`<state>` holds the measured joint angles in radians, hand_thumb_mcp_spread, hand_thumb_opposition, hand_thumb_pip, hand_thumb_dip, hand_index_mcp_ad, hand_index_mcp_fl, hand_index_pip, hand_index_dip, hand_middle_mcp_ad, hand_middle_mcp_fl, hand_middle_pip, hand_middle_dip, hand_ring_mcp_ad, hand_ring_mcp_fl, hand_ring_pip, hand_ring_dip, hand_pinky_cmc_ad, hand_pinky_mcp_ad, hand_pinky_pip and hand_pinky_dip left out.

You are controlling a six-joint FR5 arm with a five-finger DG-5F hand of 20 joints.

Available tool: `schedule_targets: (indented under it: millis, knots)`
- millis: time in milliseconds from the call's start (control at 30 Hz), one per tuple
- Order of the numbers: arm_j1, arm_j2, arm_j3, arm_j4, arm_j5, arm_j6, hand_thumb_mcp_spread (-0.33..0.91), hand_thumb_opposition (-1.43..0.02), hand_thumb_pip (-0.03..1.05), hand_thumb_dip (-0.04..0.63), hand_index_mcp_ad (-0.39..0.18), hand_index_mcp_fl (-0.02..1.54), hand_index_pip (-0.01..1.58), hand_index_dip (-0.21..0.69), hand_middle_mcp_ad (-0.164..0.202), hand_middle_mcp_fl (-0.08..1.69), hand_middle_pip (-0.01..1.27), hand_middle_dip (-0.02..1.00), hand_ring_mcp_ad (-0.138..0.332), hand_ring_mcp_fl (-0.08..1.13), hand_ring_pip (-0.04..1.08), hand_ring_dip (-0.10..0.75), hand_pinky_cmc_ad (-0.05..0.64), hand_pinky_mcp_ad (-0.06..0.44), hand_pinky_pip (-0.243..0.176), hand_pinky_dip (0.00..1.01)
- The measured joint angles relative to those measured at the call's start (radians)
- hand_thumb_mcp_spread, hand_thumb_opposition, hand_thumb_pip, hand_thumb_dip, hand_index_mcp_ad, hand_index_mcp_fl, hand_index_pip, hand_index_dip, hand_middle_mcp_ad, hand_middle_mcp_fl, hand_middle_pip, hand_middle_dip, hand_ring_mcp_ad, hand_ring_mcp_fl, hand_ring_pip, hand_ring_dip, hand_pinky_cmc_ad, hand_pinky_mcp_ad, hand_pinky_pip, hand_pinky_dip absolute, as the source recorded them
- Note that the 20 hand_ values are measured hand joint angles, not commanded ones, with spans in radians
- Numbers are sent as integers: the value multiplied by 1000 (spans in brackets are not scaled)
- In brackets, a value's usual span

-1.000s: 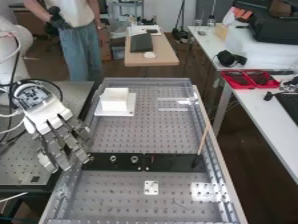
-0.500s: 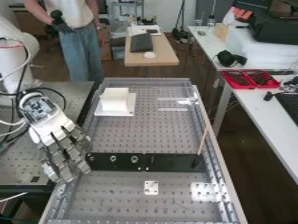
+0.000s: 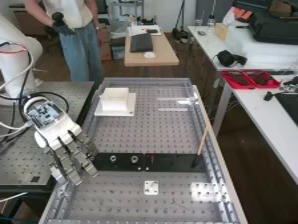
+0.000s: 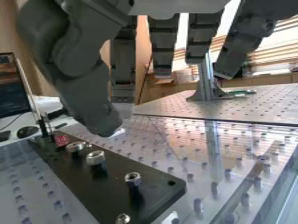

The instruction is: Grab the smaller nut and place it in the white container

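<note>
1. I am taking the smaller nut [image 4: 132, 178] to be the one nearest the end of the black plate [image 4: 106, 187]; it is resting there unheld, its hexagonal metal sides shining around a central hole.
2. Two bulkier nuts, the middle nut [image 4: 95, 158] and the farther nut [image 4: 75, 146], are standing along the same plate, apart from my target and catching light on their faceted edges.
3. My hand [image 3: 58, 131] is hanging over that end of the plate, released and grasping nothing. Its grey fingers [image 4: 164, 45] are reaching down nearly straight, in hard, blocky segments, with the rounded, smoother thumb [image 4: 73, 50] facing them.
4. I am judging this as the approach, with pickup still to be done. The next move is calling for lining thumb and fingertips up on either side of that nut, lowering, then pinching its flats without knocking its neighbour.
5. After that I am needing a clean lift and a carry to the white container [image 3: 115, 99], which is sitting well apart, farther up the desk [image 3: 143, 127]. It is boxy, matt and plain, on a flat, square white base [image 3: 126, 111].
6. Beneath everything, the desk is showing as glossy metal, drilled in regular rows, while the black plate is lying flat, straight-edged and faintly reflective.
</note>
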<state>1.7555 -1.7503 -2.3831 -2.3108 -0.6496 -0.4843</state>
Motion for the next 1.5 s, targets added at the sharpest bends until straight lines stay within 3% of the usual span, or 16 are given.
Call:
schedule_targets:
  millis: [267, 633, 867, 1167, 1500]
  knots:
    - [36, -19, -10, 16, 43, 17, 431, -860, 796, 269, -122, 47, 1560, 17, 82, 89, 140, 206, 143, 12, 98, 58, 333, 230, -94, 393]
    - [92, -77, -22, 111, 173, -4, 431, -860, 796, 269, -122, 106, 1560, 17, 82, 93, 143, 222, 147, 12, 94, 65, 332, 215, -91, 398]
    - [98, -103, -13, 106, 191, 20, 431, -859, 796, 269, -122, 106, 1562, 17, 82, 91, 140, 222, 147, 12, 99, 73, 332, 215, -91, 417]
    - [91, -118, 9, 46, 193, 64, 410, -852, 796, 269, -122, 106, 1562, 17, 82, 89, 134, 222, 147, 10, 98, 79, 332, 215, -93, 490]
    - [87, -125, 9, 64, 195, 42, 408, -836, 794, 269, -122, 86, 1559, 17, 82, 87, 134, 222, 143, 10, 99, 79, 332, 215, -93, 524]
